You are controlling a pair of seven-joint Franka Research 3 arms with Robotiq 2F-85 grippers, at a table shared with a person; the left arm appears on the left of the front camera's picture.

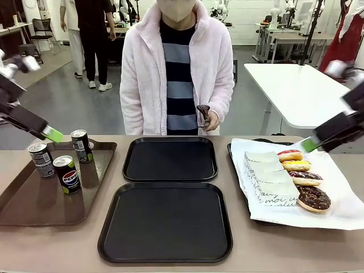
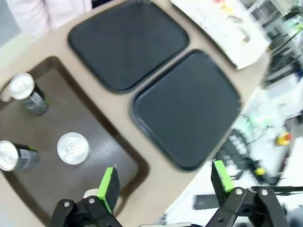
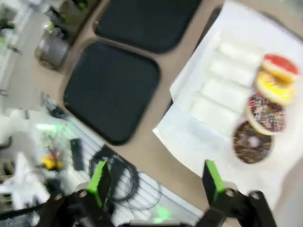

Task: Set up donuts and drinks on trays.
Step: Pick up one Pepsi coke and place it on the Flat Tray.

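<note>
Two matte black trays (image 1: 170,160) lie mid-worktop, one behind the other. Three slim cans (image 1: 68,173), one a black Pepsi, stand on the brown tray (image 1: 34,205) at left. Four iced donuts (image 1: 304,177) line the white paper (image 1: 341,210) at right. The left hand (image 2: 164,172) and right hand (image 3: 155,170) gape wide, holding nothing.

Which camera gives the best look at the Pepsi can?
The front view: the Pepsi can stands upright on the brown tray, its logo facing the camera. The left wrist view looks down on it, giving just its silver top. The right wrist view faces the donuts instead.
</note>
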